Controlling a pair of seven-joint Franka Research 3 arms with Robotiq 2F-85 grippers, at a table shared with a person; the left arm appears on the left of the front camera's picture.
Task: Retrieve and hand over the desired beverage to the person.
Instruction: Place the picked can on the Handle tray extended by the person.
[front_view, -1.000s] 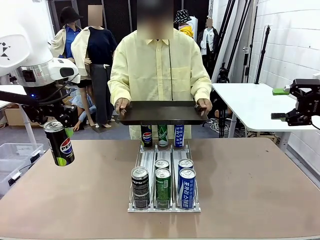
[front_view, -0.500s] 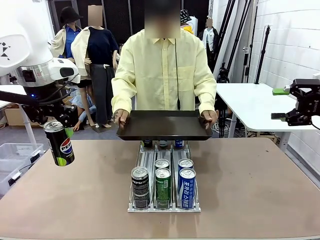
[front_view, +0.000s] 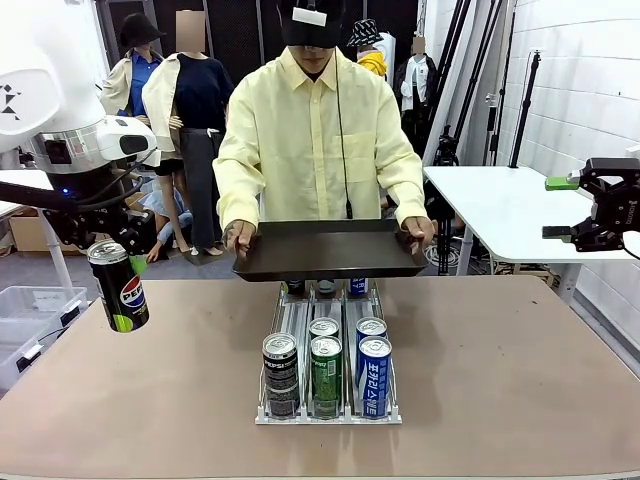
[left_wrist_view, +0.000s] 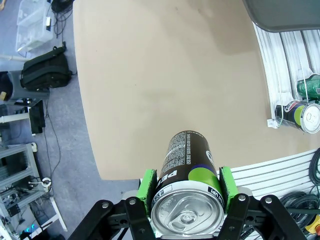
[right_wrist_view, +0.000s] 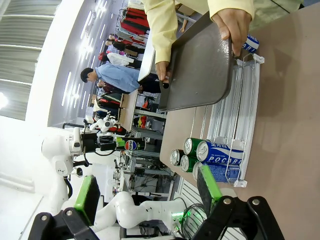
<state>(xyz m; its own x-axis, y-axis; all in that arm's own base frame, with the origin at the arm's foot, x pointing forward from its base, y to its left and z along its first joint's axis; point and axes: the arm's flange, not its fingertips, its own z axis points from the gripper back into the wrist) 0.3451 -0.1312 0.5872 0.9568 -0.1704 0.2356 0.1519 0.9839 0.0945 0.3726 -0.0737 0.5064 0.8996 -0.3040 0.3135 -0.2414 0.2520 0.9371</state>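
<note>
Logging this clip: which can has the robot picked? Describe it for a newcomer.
Near the left edge of the table hangs the left pincer. It grips a black Pepsi can with a lime-green base, the one can held aloft, outside the rack.

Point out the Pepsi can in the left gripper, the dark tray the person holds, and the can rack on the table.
Pepsi can (front_view: 120, 290): front view, on its label.
dark tray (front_view: 328, 250): front view, middle of its bare surface.
can rack (front_view: 296, 314): front view, bare stretch of its left lane.
</note>
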